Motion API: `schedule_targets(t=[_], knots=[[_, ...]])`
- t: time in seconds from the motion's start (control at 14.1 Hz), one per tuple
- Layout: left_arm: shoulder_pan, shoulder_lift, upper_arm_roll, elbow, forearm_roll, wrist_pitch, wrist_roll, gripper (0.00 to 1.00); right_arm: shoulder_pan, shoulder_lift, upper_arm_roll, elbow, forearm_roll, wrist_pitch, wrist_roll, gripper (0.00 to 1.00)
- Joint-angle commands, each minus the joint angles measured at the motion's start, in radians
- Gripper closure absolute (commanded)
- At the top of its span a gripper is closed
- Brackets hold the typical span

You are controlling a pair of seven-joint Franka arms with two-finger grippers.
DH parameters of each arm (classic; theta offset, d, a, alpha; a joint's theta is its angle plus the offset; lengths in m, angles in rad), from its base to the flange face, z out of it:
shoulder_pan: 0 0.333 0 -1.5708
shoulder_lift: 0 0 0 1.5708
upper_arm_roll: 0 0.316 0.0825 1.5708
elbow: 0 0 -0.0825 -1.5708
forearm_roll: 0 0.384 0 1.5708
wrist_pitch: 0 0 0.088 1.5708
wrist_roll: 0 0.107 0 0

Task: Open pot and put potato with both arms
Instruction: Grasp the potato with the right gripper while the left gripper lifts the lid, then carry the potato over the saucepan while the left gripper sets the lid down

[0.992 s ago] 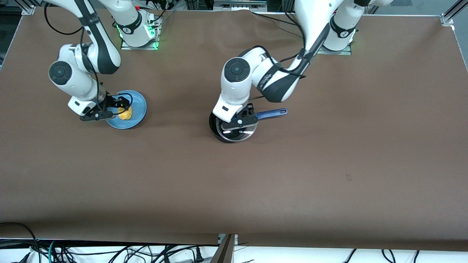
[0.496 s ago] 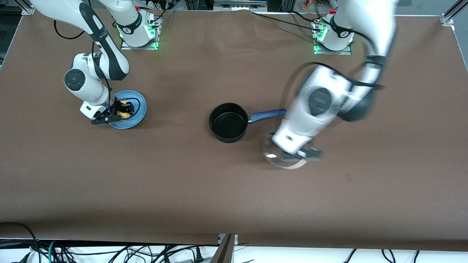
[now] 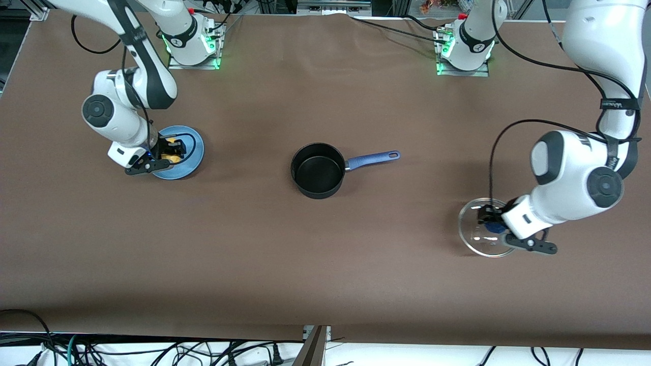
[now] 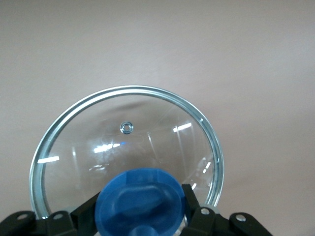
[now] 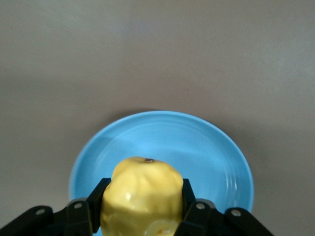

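Observation:
The black pot point(image 3: 318, 175) with its blue handle point(image 3: 374, 158) stands open and empty at mid-table. My left gripper point(image 3: 491, 223) is shut on the blue knob point(image 4: 140, 201) of the clear glass lid point(image 3: 478, 229), held well above the table toward the left arm's end. The lid point(image 4: 125, 142) fills the left wrist view. My right gripper point(image 3: 165, 155) is shut on the yellow potato point(image 5: 142, 199), just over the light-blue plate point(image 3: 190, 155) toward the right arm's end. The potato point(image 3: 170, 157) barely shows under the hand in the front view.
The light-blue plate point(image 5: 206, 147) lies under the held potato. Brown tabletop stretches between plate, pot and lid. Cables hang along the edge nearest the front camera.
My left arm carried the lid off the pot and out toward the left arm's end of the table, leaving the pot open. My right gripper closed on the potato over the plate.

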Motion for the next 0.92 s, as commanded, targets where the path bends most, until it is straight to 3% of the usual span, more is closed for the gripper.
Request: schedule_targets(t=[0.0, 0.21, 0.35, 0.43, 0.57, 0.64, 0.85], knots=[[-0.003, -0.025, 0.048, -0.134, -0.112, 0.13, 0.167, 0.41, 0.001, -0.016, 0.055, 0.199, -0.001, -0.286, 0.089, 0.8], [0.006, 0.011, 0.08, -0.175, -0.181, 0.19, 0.244, 0.4, 0.031, 0.043, 0.114, 0.437, 0.03, -0.509, 0.23, 0.8], [0.006, 0.036, 0.083, -0.181, -0.227, 0.192, 0.266, 0.39, 0.108, 0.078, 0.121, 0.532, 0.079, -0.543, 0.362, 0.8], [0.006, 0.044, 0.088, -0.183, -0.241, 0.192, 0.266, 0.35, 0.155, 0.104, 0.123, 0.565, 0.109, -0.542, 0.457, 0.8], [0.006, 0.039, 0.091, -0.18, -0.247, 0.183, 0.258, 0.06, 0.266, 0.199, 0.121, 0.672, 0.131, -0.525, 0.676, 0.8], [0.006, 0.03, 0.092, -0.172, -0.249, 0.172, 0.249, 0.0, 0.324, 0.262, 0.121, 0.738, 0.131, -0.517, 0.77, 0.8], [0.006, -0.03, 0.106, -0.123, -0.243, 0.058, 0.245, 0.0, 0.442, 0.458, 0.12, 0.945, 0.121, -0.467, 0.89, 0.8]])
